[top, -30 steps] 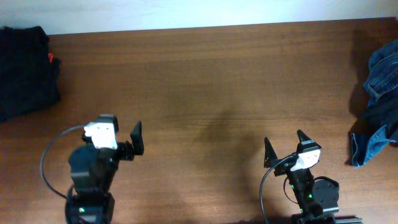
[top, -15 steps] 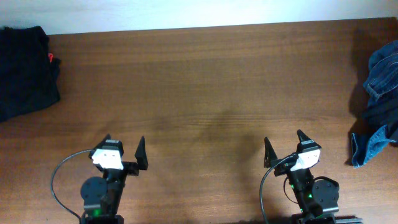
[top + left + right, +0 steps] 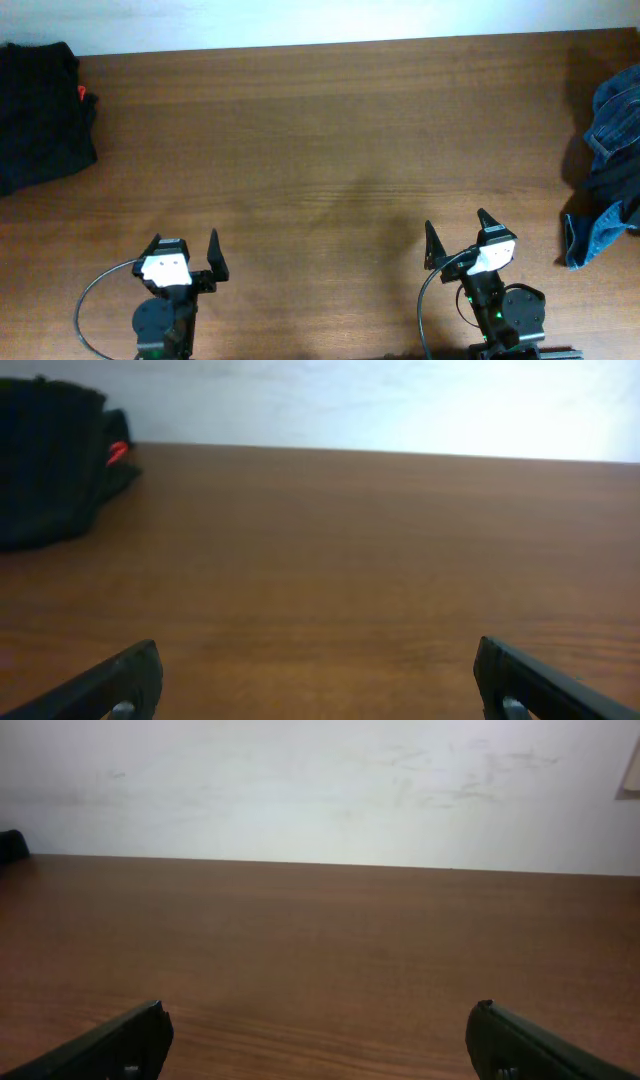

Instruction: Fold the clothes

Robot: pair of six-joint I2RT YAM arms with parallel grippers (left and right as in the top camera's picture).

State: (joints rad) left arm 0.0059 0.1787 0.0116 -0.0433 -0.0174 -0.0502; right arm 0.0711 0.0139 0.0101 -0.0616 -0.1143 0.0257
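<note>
Denim [image 3: 612, 120], blue and crumpled with something dark bunched into it, lies at 3 o'clock on my overhead view, against the right edge of the counter [image 3: 330, 130]. The black clothes [image 3: 40, 110] are heaped at 10 o'clock in the far left corner, with a small red mark [image 3: 82, 94] showing on the side that faces the middle. The two heaps are well apart, with bare brown wood between them.

The left gripper [image 3: 184, 256] is at 7 o'clock, close to the near edge, with its jaws spread wide and nothing between them. Its wrist camera looks low across the wood and picks up the black clothes at 10 o'clock, red mark included. The right gripper [image 3: 457, 233] is at 5 o'clock, also near my edge, with its jaws just as far apart and nothing in them. Its camera shows only wood running up to a pale wall [image 3: 320, 790], plus a dark sliver at 9 o'clock that I cannot identify. Neither gripper touches any fabric.
</note>
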